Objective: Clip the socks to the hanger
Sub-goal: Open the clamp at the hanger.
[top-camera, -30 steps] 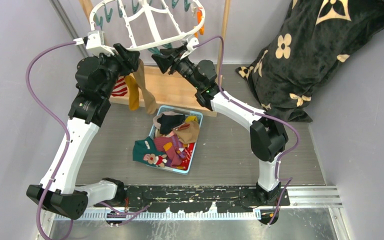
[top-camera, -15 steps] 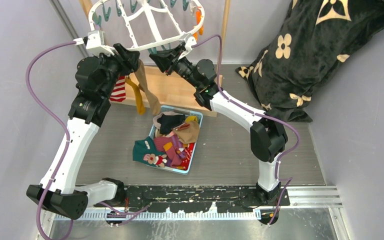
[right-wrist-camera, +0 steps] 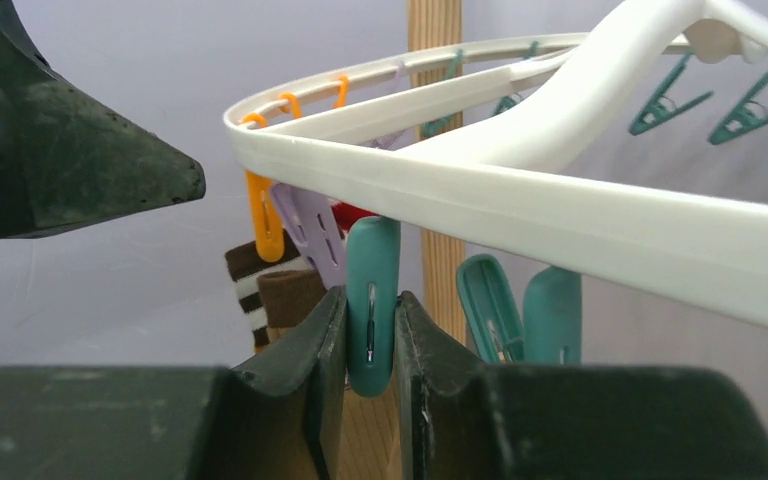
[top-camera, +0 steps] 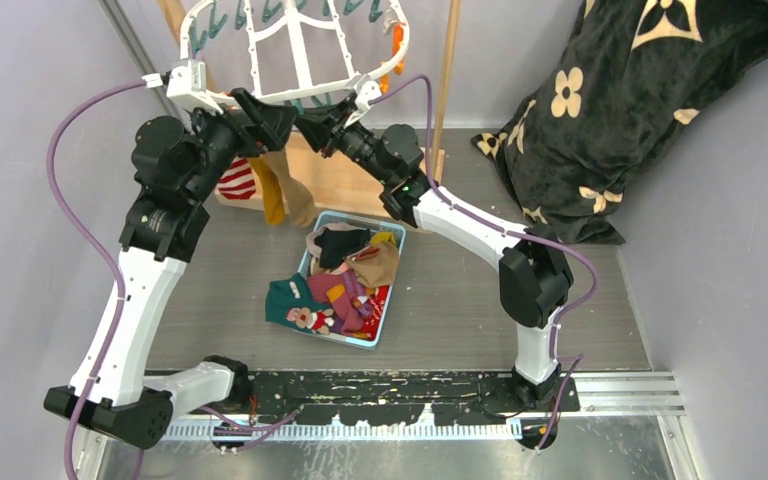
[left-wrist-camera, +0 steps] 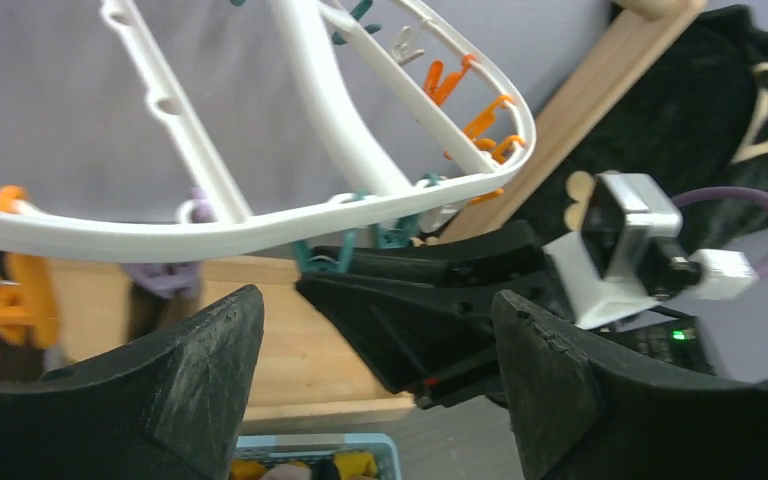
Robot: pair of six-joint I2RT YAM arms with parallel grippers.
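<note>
Lilac-grey walls [top-camera: 30, 60] close round a grey bench [top-camera: 460, 300]. At the upper middle of the top view, the right gripper [right-wrist-camera: 370, 300] has its jaws pinching a teal clip [right-wrist-camera: 372, 250], which dangles from the near rim of the hanger [right-wrist-camera: 520, 190]. Just left of it, the left gripper [left-wrist-camera: 378, 300] holds its jaws spread wide below the same rim, with nothing between them. Just below the left gripper, a red-white striped sock [top-camera: 235, 180], a mustard sock [top-camera: 272, 200] and a tan sock [top-camera: 298, 195] hang below the rim, in front of the wooden stand [top-camera: 447, 70]. Lower, at mid-frame, a blue basket [top-camera: 360, 340] on the bench holds a heap of socks [top-camera: 340, 285]. A black flower-patterned blanket [top-camera: 640, 110] fills the upper right.
</note>
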